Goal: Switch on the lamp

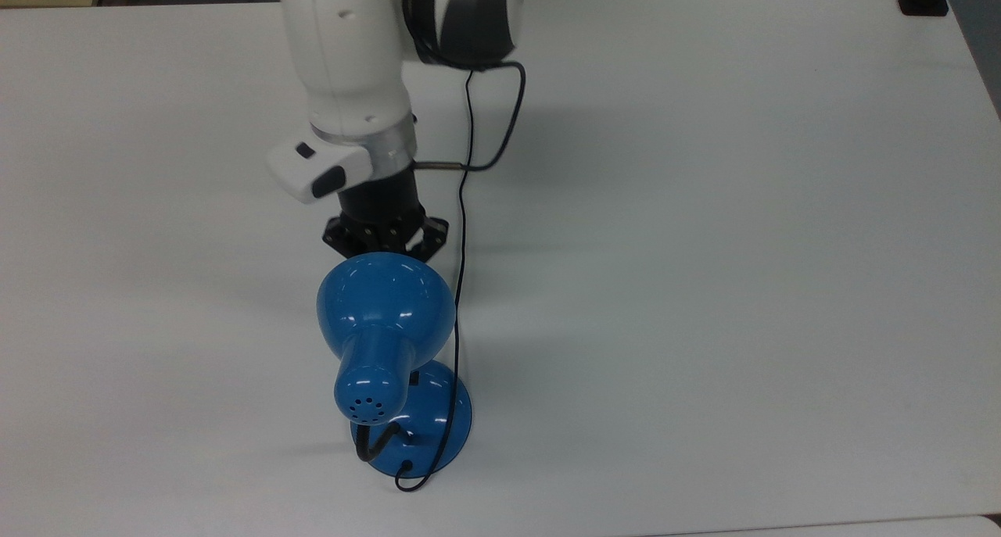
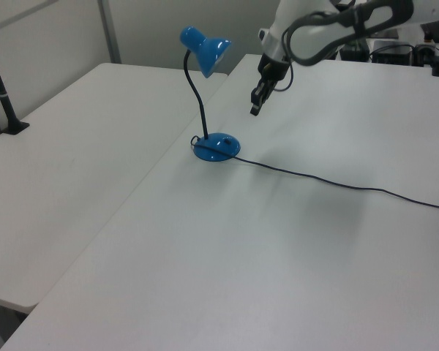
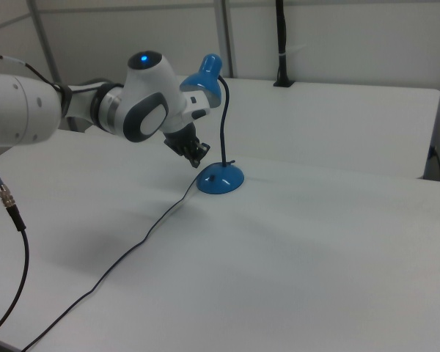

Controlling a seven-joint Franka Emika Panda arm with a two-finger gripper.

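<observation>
Left view shows claw up and to the right of lamp base.

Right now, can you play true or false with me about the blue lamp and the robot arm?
1. The lamp stands upright on the white table. True.
2. The gripper is holding the lamp's shade. False: in the left view it hangs in the air beside the lamp, touching nothing.
3. A thin black cord runs from the lamp's round base across the table. True.
4. The lamp's neck is blue like its shade. False: the gooseneck is black; only the shade and base are blue.
5. The gripper is already pressing on the base. False: in the left view it is above the table and to the left view's right of the base.
</observation>
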